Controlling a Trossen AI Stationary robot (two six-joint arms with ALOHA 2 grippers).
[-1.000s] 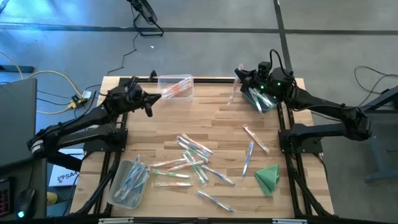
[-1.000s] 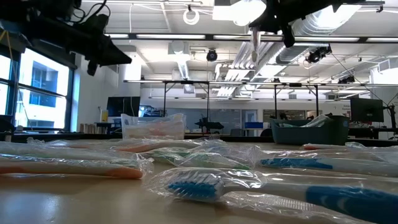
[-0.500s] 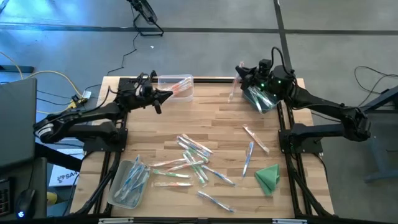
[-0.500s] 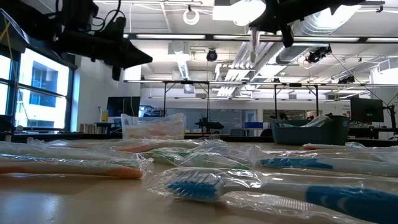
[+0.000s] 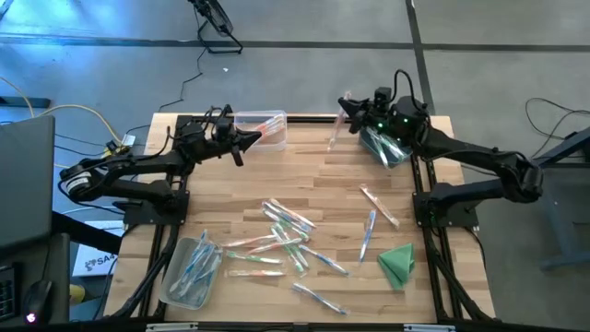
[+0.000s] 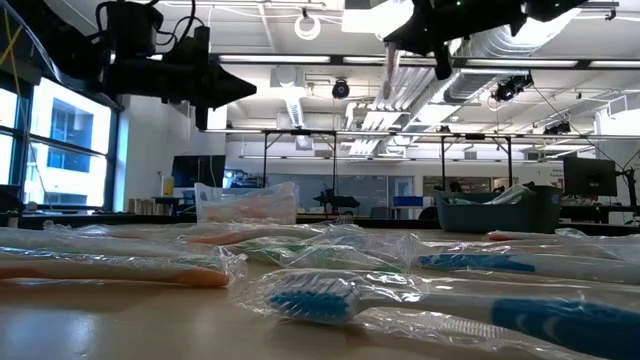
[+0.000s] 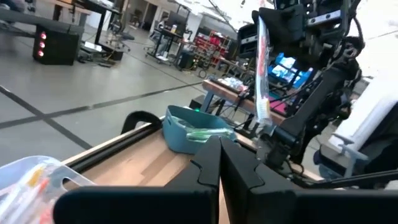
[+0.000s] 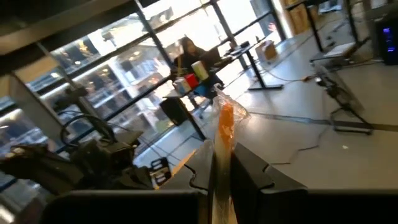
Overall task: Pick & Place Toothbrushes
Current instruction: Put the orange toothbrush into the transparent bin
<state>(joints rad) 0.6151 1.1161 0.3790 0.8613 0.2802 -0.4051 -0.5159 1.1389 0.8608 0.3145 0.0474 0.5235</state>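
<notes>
Your right gripper hangs above the table's far edge, fingers clamped on one wrapped toothbrush dangling down. Left gripper, fingers closed and empty, sits beside the clear bin. Remaining toothbrushes lie scattered mid-table.

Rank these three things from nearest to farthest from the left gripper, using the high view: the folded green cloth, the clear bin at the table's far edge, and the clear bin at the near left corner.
Measured from the left gripper:
1. Clear bin at the far edge, right beside the gripper.
2. Clear bin at the near left corner, well down the table's left side.
3. Folded green cloth, across the table near the right edge.
</notes>
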